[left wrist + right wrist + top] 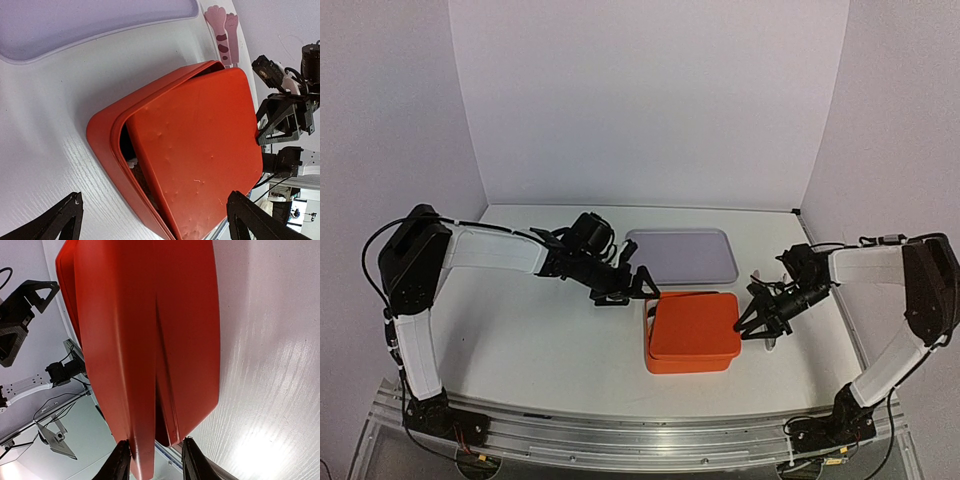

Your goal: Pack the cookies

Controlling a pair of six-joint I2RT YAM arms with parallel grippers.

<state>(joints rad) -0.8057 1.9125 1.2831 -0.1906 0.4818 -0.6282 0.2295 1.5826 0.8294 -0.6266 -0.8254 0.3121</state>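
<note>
Left hand (627, 290): spread to its full width, holding nothing. It hangs tilted above the bench (540, 340), its fingertips apart from everything.

Just ahead of and below my left hand sits the orange box (690, 362). Its lid (695, 325) lies on top but askew. On the side nearest this hand it sits inside the box wall, leaving a dark gap along the rim.

The cookies (141, 176): inside the box, under the lid. Through that gap my left wrist view shows only a sliver of brown beside a scrap of white. I cannot count or sort them from here.

Right hand (746, 322): narrowed to a small gap at the box edge farthest from my left hand. My right wrist view shows the lid's rim and the box wall together between my two fingers (120, 462). That finger lies against the lid. I cannot tell whether the other one touches the wall.

A lavender tray (682, 255) lies flat beyond the box, on the far side of both hands. A pink paw-shaped utensil (222, 30) lies on the bench beside the box, near my right hand.
</note>
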